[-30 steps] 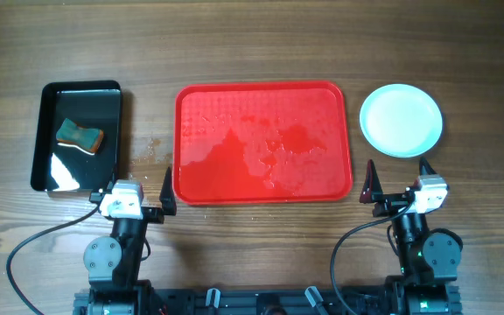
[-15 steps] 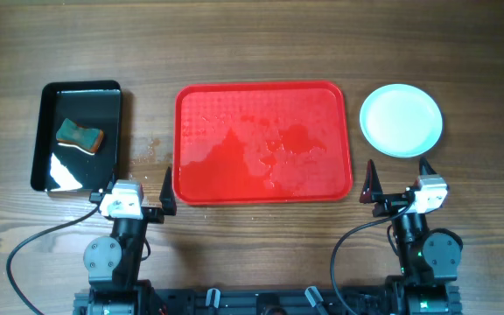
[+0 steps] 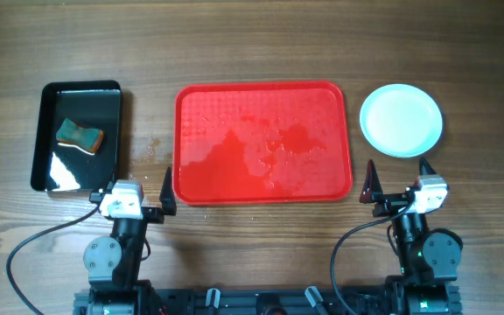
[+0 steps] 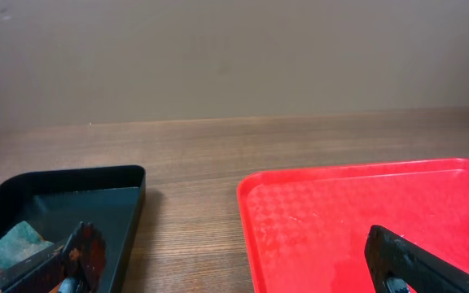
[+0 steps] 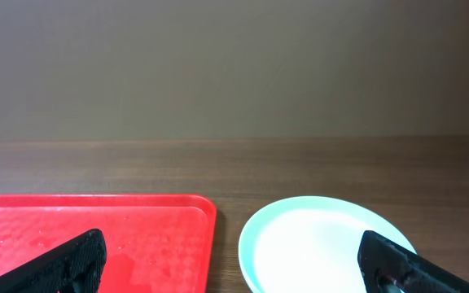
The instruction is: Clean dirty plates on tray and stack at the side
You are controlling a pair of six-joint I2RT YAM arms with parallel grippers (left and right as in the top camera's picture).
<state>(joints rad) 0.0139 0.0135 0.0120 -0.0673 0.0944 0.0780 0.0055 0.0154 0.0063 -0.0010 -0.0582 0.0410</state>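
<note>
The red tray (image 3: 263, 143) lies at the table's centre with wet patches on its floor and nothing on it. To its right, on the wood, sits a pale mint-white plate (image 3: 401, 120) that looks clean; I cannot tell whether other plates lie under it. My left gripper (image 3: 136, 185) is open at the tray's near left corner, holding nothing. My right gripper (image 3: 399, 179) is open just in front of the plate, also holding nothing. In the right wrist view the plate (image 5: 316, 244) and the tray's corner (image 5: 96, 232) lie beyond the open gripper (image 5: 234, 264).
A glossy black tray (image 3: 77, 96) stands at the left with a green and orange sponge (image 3: 79, 136) in it. The left wrist view shows this black tray (image 4: 63, 195), the sponge (image 4: 15, 244) and the red tray (image 4: 365, 212) beyond the open left gripper (image 4: 238, 260).
</note>
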